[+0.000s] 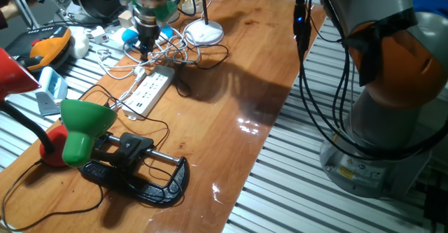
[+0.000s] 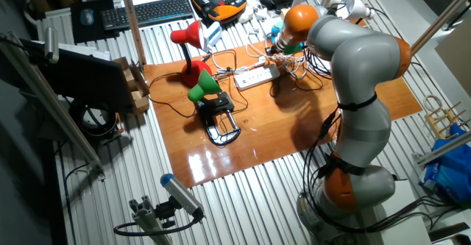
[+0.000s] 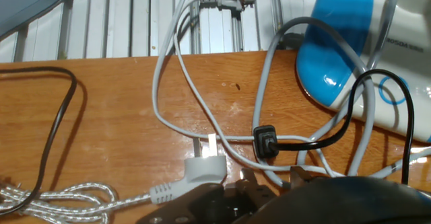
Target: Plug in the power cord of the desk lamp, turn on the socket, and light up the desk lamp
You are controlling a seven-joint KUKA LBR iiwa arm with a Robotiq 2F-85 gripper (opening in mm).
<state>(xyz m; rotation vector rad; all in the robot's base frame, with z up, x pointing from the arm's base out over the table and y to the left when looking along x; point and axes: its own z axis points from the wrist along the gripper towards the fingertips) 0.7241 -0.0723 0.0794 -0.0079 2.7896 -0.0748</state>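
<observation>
In the hand view the power cord's small black plug lies on the wooden table among white cables, just ahead of my fingertips. My gripper is partly closed, one fingertip on each side below the plug and most likely something between them. In one fixed view my gripper points down into the cable tangle just beyond the far end of the socket, a long white power strip. The desk lamp stands to the right of the gripper on its flat round white base. The other fixed view shows the socket beside the arm.
A white plug with a grey cable lies left of the black plug, near a braided silver cable. A blue-and-white appliance sits at the right. A green clamp lamp and a red lamp stand farther along the table.
</observation>
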